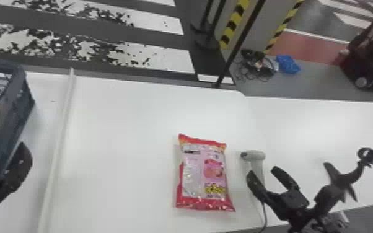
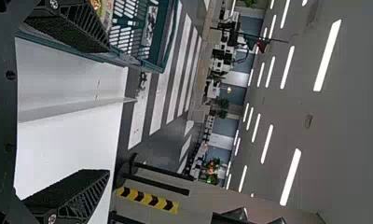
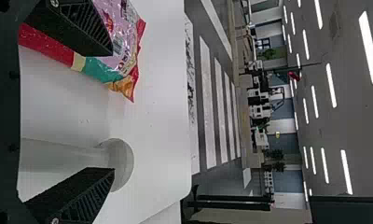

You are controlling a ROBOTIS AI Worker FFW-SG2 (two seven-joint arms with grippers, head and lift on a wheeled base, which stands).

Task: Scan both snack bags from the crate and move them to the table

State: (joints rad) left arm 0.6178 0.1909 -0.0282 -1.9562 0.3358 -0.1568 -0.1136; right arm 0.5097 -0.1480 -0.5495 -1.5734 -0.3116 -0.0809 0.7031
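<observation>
The snack bag (image 1: 203, 176) lies left of the right tool (image 1: 261, 172) on the worktop (image 1: 117, 155); that tool's empty, widely parted fingers face the scanner (image 1: 253, 156), presumably for grasping; the left tool (image 2: 108, 111), spread and empty, adjoins the crate (image 1: 6, 124).

Right tool (image 1: 263, 172): black wedge-shaped fingers (image 3: 68, 189), slanted ribs (image 3: 86, 203), silvery screws (image 3: 55, 220); dark plate (image 3: 3, 112), small round holes (image 3: 13, 75).

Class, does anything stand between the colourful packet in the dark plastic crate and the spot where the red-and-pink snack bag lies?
Yes: one wall of the crate, then a narrow white ridge on the white table, left of the bag.
</observation>
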